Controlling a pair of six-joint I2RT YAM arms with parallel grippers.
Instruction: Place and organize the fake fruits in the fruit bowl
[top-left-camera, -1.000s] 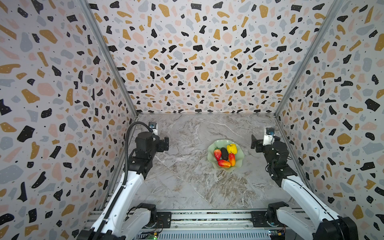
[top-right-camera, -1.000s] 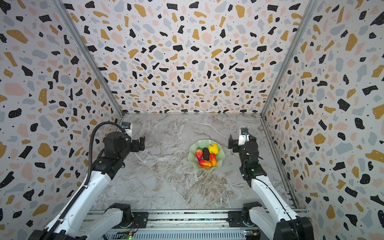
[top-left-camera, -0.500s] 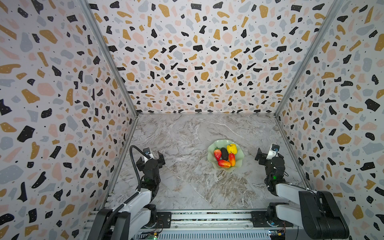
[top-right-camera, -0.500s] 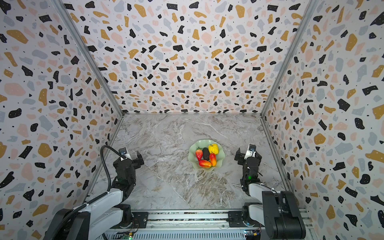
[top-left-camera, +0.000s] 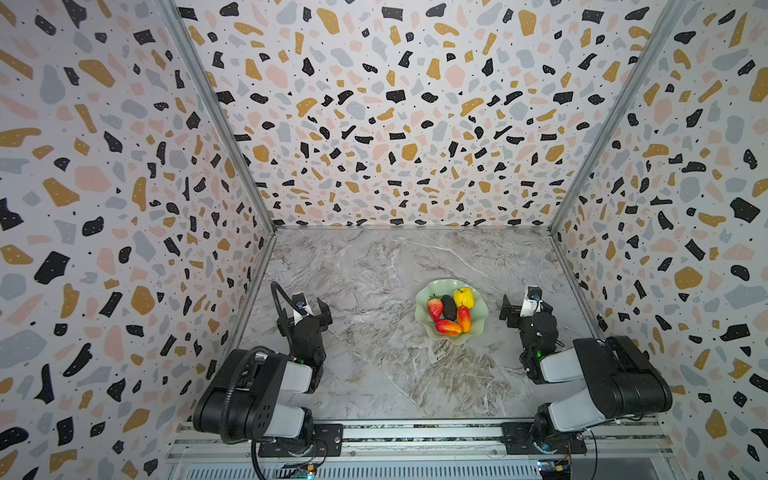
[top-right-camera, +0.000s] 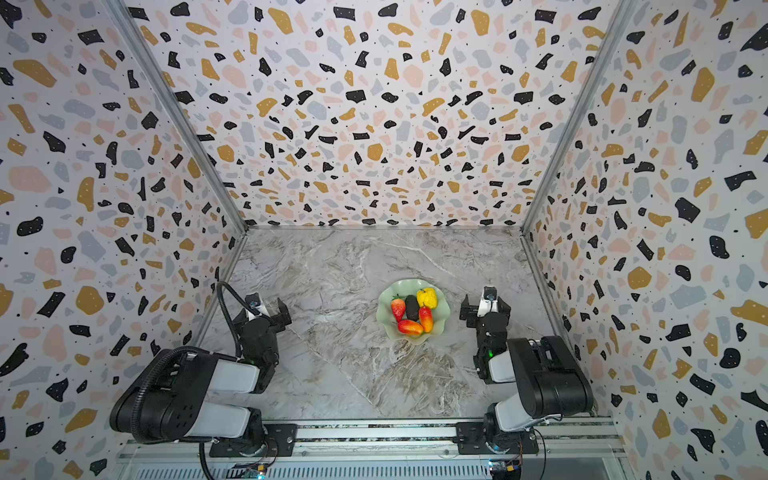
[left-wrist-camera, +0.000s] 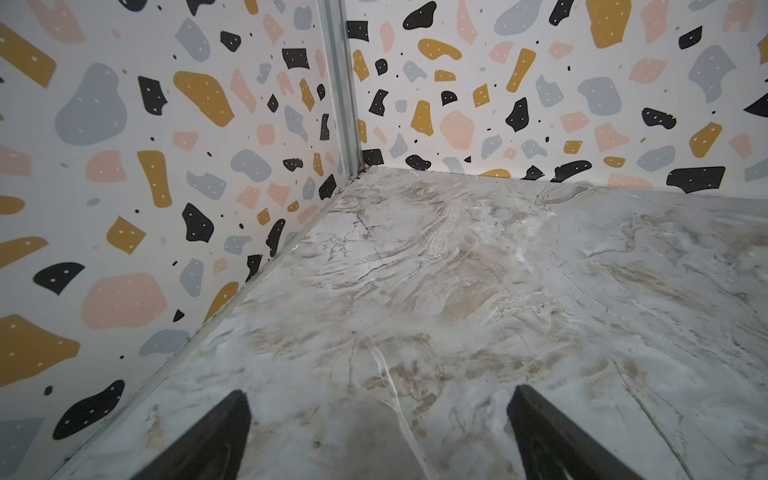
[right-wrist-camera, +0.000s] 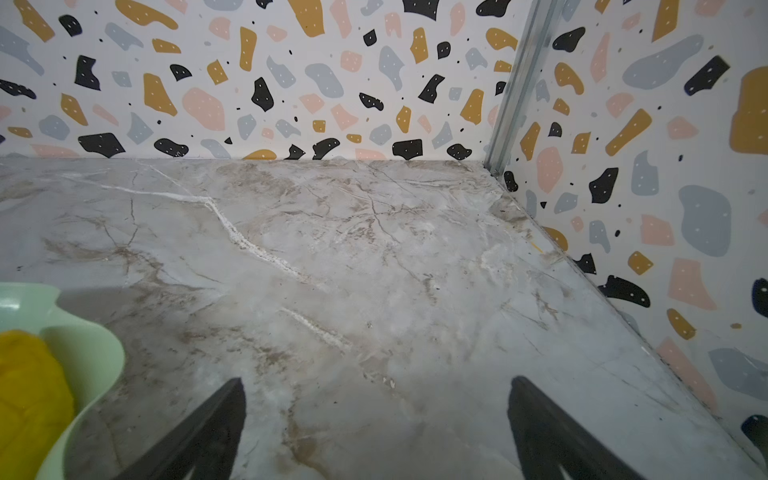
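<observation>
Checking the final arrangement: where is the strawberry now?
In both top views the strawberry lies inside the mint-green bowl, on its left side, beside the dark avocado-like fruit.

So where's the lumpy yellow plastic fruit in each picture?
In a top view: lumpy yellow plastic fruit at the back right of the pale mint-green wavy-rimmed bowl.
In a top view: fruit, same spot.
Left wrist: not in it.
Right wrist: fruit in the bowl, cut off at the edge.
Shared landmark: the bowl's wavy rim.

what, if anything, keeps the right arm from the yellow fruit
Likely nothing, so probably yes: the right gripper stands open beside the bowl, and the yellow fruit lies uncovered on its near side.
</observation>
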